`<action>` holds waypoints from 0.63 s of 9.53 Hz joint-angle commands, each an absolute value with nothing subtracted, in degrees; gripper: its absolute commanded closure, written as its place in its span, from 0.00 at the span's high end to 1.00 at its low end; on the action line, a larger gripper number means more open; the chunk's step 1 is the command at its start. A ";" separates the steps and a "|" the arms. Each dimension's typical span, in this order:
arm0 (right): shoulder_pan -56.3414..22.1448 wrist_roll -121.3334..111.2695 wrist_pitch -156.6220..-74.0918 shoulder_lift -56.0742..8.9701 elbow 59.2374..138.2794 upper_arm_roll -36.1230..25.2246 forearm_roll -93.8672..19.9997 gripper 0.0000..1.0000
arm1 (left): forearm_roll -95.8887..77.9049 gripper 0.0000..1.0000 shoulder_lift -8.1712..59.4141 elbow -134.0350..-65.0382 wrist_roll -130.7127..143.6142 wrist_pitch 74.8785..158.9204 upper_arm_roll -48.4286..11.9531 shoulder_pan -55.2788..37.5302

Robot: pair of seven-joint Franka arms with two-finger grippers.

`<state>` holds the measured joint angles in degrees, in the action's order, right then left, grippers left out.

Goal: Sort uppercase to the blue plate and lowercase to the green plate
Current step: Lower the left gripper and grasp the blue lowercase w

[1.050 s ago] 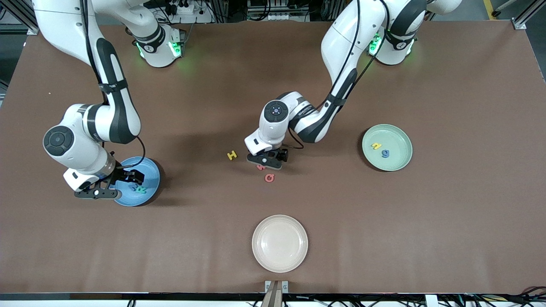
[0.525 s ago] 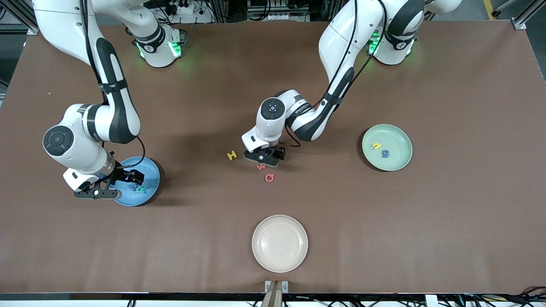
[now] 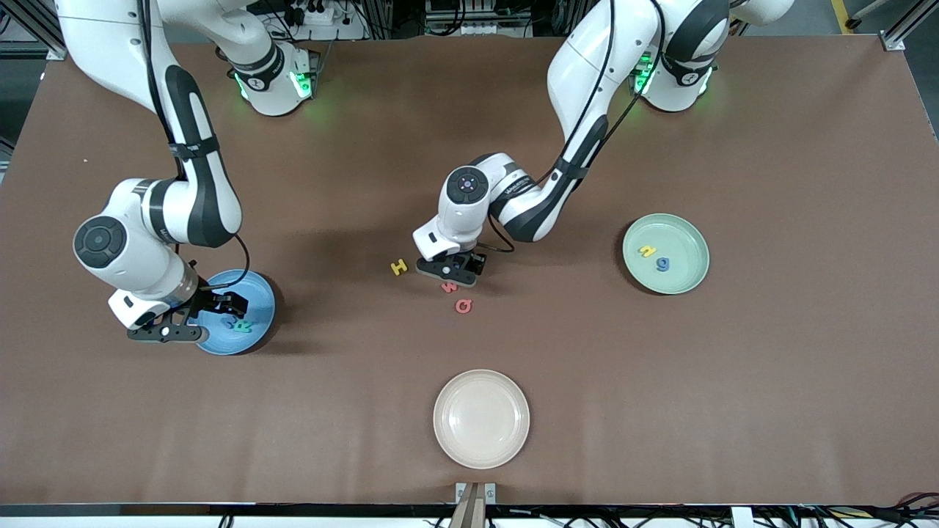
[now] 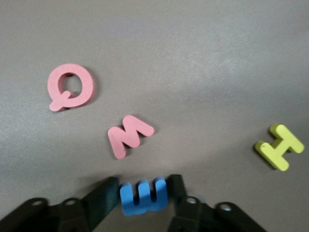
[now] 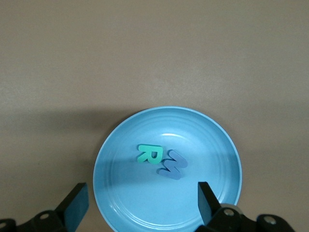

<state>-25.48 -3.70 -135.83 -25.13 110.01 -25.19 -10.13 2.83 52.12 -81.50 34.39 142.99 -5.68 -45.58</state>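
Four letters plated. Left gripper (image 4: 143, 195) jaws closing against blue m (image 4: 143, 196) near pink w; right gripper (image 5: 140, 205) wide open, empty (waiting over blue plate (image 5: 217, 145)). H, w, Q remain.

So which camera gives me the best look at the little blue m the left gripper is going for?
The left wrist view: the blue m sits between the left gripper fingers, flat on the table. In the front view the gripper hides it. The right wrist view shows only the blue plate.

Blue plate (image 5: 212, 145) on brown table (image 5: 145, 48), green R (image 5: 149, 153) touching blue M (image 5: 172, 165) inside, right pincer (image 5: 142, 205) spread wide above
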 commanded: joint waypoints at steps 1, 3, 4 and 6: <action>-24.61 -3.78 -135.35 -23.73 110.39 -24.43 -11.16 1.00 | 2.99 0.44 53.53 -80.24 33.93 142.91 -5.45 -45.62; -24.61 -3.78 -135.35 -23.73 110.39 -24.43 -11.16 1.00 | 2.99 0.40 53.44 -80.24 33.93 142.91 -5.45 -45.53; -24.61 -3.69 -135.35 -23.64 110.30 -24.43 -11.16 1.00 | 2.99 0.39 53.35 -80.24 33.93 142.82 -5.45 -45.53; -25.05 -3.69 -134.91 -23.56 109.25 -24.35 -11.60 1.00 | 2.99 0.36 52.48 -80.24 33.75 138.63 -5.54 -45.44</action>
